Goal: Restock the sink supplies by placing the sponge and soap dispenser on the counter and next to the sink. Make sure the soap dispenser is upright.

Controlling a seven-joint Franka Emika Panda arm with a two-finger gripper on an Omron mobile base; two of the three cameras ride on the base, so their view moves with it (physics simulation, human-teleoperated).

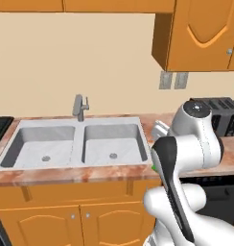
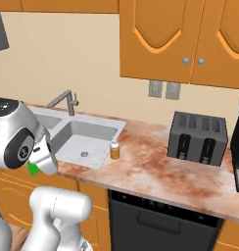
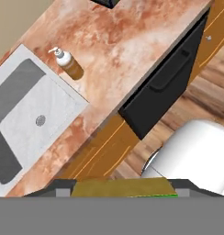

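So the marbled counter (image 2: 155, 169) runs wall to wall with the grey double sink (image 1: 73, 144) sunk into it. The toaster (image 2: 197, 138) sits way off to the right by the wall. The soap dispenser (image 2: 114, 149) is standing upright on the counter, right next to the sink's right rim. The gripper (image 3: 120, 189) is up in the air in front of the counter edge, clamped on the green sponge (image 3: 123, 187).

Two flanking base views sharing the sink (image 1: 76, 144); hand view downward, high above counter (image 3: 132, 50).
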